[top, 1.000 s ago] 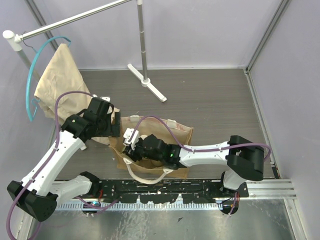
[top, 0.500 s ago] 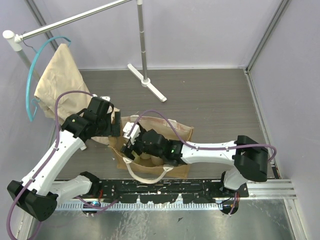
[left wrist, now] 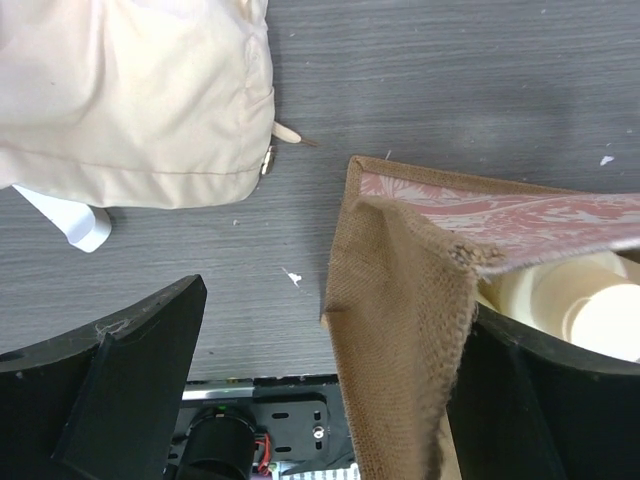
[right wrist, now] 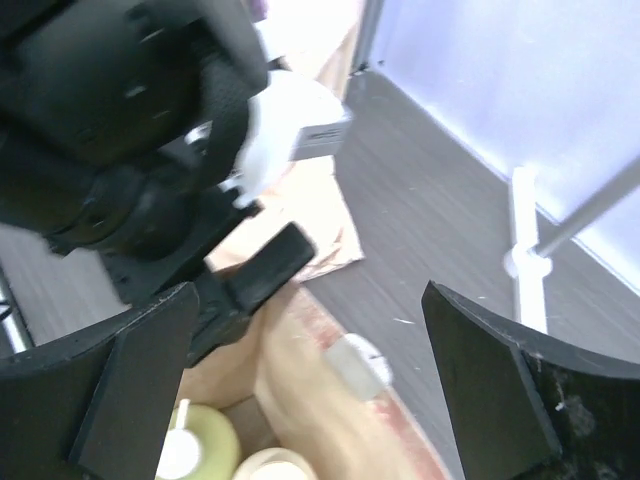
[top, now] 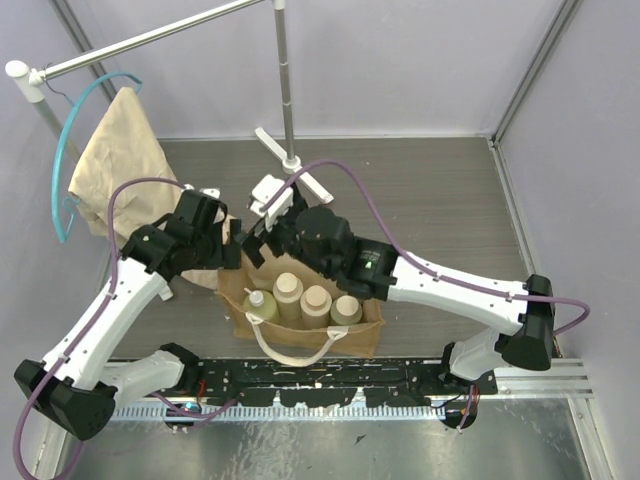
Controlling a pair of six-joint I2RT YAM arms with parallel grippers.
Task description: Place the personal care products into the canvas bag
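Observation:
The tan canvas bag (top: 300, 335) stands open near the front of the table. Inside it, side by side, are a yellow-green pump bottle (top: 256, 305), two cream bottles (top: 288, 293) (top: 316, 301) and an olive-green bottle (top: 346, 310). My right gripper (top: 268, 232) hangs open and empty above the bag's back left rim (right wrist: 330, 335), with the pump bottle (right wrist: 195, 445) below it. My left gripper (top: 228, 258) is open at the bag's left corner. One of its fingers (left wrist: 545, 400) is inside, against the bag wall (left wrist: 400, 340). The other finger stands clear outside.
A limp beige cloth (top: 112, 160) on a blue hanger hangs at the far left and shows again (left wrist: 130, 100) close to the bag's corner. The clothes rack's white foot (top: 295, 165) rests behind the bag. A black rail (top: 350, 375) runs along the near edge.
My right gripper has opened and risen up and back out of the bag, uncovering the bottles inside. The left arm has hardly moved.

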